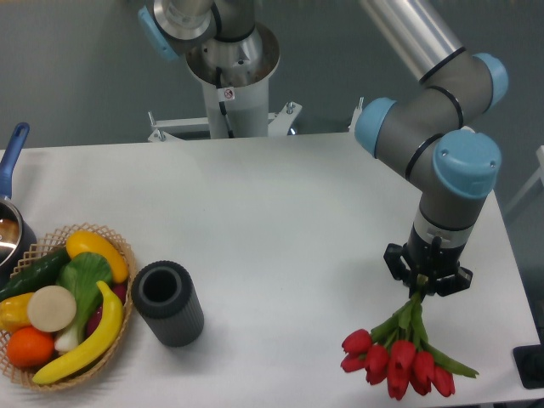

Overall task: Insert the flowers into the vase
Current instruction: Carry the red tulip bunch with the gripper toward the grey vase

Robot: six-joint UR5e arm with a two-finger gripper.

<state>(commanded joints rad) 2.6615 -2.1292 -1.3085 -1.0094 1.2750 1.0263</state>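
Several flowers (399, 361) gripped by their stems in the hand (422, 285), fingertips hidden behind its housing.

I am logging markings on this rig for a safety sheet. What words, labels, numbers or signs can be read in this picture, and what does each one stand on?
No text can be read.
Small round sticker with a red ring on the white pedestal under the robot base: a sign of some kind, too small to read.
Nothing shows on the arm's joints, the vase, the wicker basket or the table.
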